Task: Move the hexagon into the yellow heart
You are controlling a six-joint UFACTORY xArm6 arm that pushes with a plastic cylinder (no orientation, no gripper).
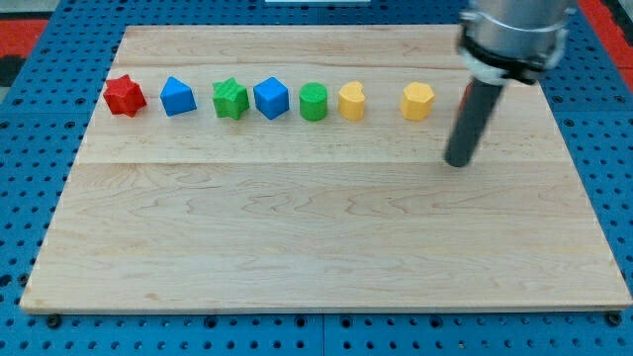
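A yellow hexagon (417, 101) sits on the wooden board in the upper right of the view. A yellow heart (352, 101) lies to its left, with a clear gap between them. My tip (457, 162) rests on the board below and to the right of the hexagon, apart from it. The rod rises up and to the right from the tip.
A row runs left from the heart: green cylinder (314, 102), blue cube (271, 98), green star (230, 99), blue block (178, 96), red star (125, 96). A red block (463, 97) peeks out behind the rod. The board's right edge (584, 148) is close by.
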